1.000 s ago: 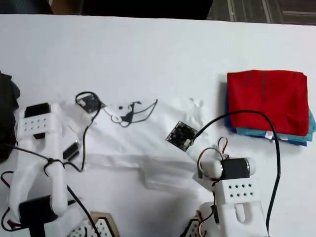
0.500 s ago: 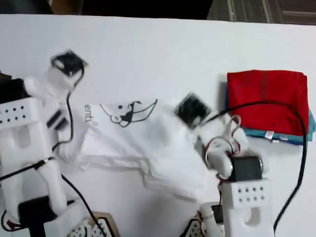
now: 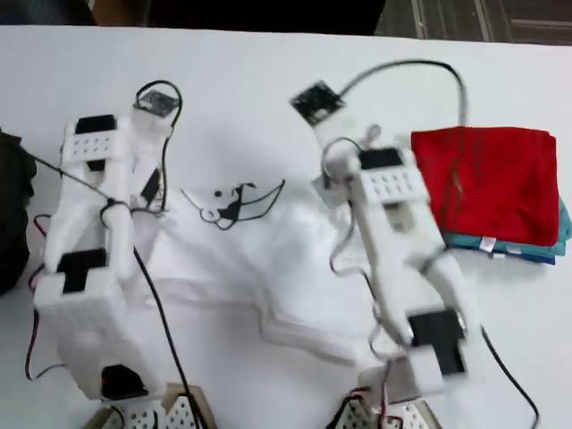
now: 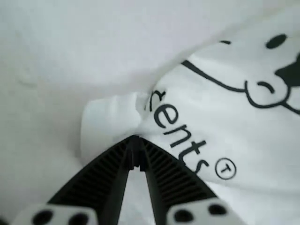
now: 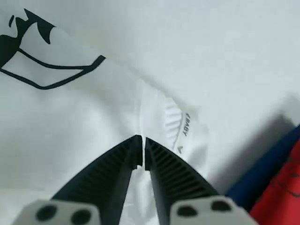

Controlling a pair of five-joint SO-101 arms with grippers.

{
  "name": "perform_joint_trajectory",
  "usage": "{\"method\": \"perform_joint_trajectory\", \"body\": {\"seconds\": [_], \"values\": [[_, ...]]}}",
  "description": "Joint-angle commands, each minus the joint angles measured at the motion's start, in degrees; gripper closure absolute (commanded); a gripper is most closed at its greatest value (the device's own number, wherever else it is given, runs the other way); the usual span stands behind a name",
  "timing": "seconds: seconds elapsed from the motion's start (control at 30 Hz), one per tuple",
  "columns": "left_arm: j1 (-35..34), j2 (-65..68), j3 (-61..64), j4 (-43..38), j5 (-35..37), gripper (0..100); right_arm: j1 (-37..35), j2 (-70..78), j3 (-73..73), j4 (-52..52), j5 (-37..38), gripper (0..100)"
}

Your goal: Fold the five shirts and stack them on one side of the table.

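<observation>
A white shirt [image 3: 268, 250] with a black line drawing lies spread on the white table, rumpled along its near side. My left gripper [image 4: 136, 149] is shut on the shirt's edge beside the black lettering [image 4: 183, 133]; in the high view it sits at the shirt's left side [image 3: 147, 192]. My right gripper [image 5: 140, 146] is shut on the white shirt [image 5: 70, 117] at a fold by the collar label [image 5: 180, 129], at the shirt's far right corner [image 3: 335, 183]. A stack of folded shirts [image 3: 487, 183], red on top with teal and blue below, lies at the right.
A dark object [image 3: 11, 214] sits at the table's left edge. Cables run from both arms over the table. The far part of the table [image 3: 268, 80] is bare white surface. The blue and red edges of the stack [image 5: 276, 168] lie close to my right gripper.
Both arms have swung away from the near edge toward the far side, leaving the shirt's far edge where it was. The shirt has been pulled out flatter, with the drawing exposed.
</observation>
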Motion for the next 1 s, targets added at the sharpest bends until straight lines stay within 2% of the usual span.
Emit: {"method": "perform_joint_trajectory", "body": {"seconds": [0.0,0.23,0.47,0.6,0.77,0.87,0.97], "values": [[-2.64,4.66,-7.69,0.35,0.79,97,0.04,9.89,-8.79,1.10,-0.62,97.8],[-12.57,15.30,-18.15,2.11,0.70,97,6.64,21.14,-14.95,1.63,-0.26,97.8],[-15.30,23.30,-30.64,8.18,0.62,97,10.33,22.81,-16.09,1.89,-0.09,97.8],[-15.30,24.88,-40.48,13.80,0.62,97,9.71,18.95,-16.18,2.68,-0.09,97.8],[-15.12,24.88,-54.64,25.05,0.62,97,7.87,7.87,-16.97,6.81,-0.44,97.8],[-15.82,23.65,-54.02,24.79,-2.81,97,6.11,0.48,-16.62,10.33,-0.53,97.8],[-15.91,20.57,-46.02,24.79,-5.63,97,3.74,-5.14,-16.62,14.81,-0.09,97.7]]}}
